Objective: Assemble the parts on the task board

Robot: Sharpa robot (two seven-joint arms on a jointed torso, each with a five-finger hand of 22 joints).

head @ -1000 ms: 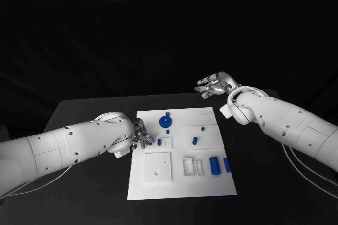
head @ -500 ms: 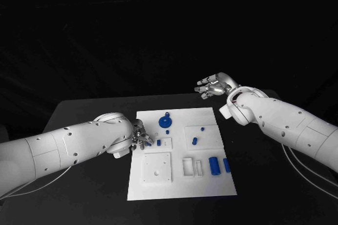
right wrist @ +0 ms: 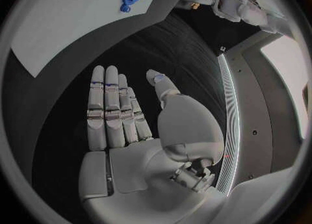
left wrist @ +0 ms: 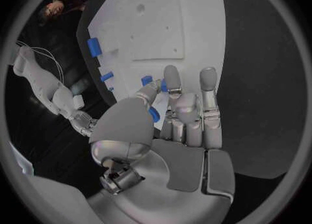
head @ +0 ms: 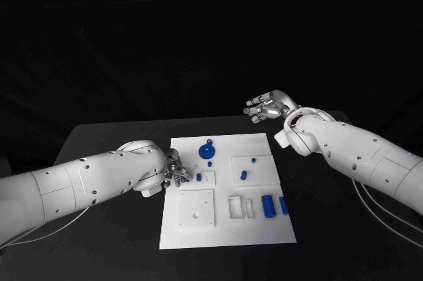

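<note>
- Pinching a small blue part (left wrist: 154, 113) between thumb and fingers of left hand (head: 173, 171), just over task board (head: 264, 232) edge
- Keeping right hand (head: 269, 105) spread, holding nothing, well apart beyond board
- Holding part still, grip light

Surface: a black table (head: 106, 140) carried everything.
On it: the white task board (head: 225, 232) lay flat at the middle.

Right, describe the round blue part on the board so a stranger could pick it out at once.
Start at the white task board in the middle of the black table, and go to its far end. The round blue part lies there, left of centre. It alone is a wheel-like disc; the other blue parts are small blocks, pegs or cylinders.
</note>
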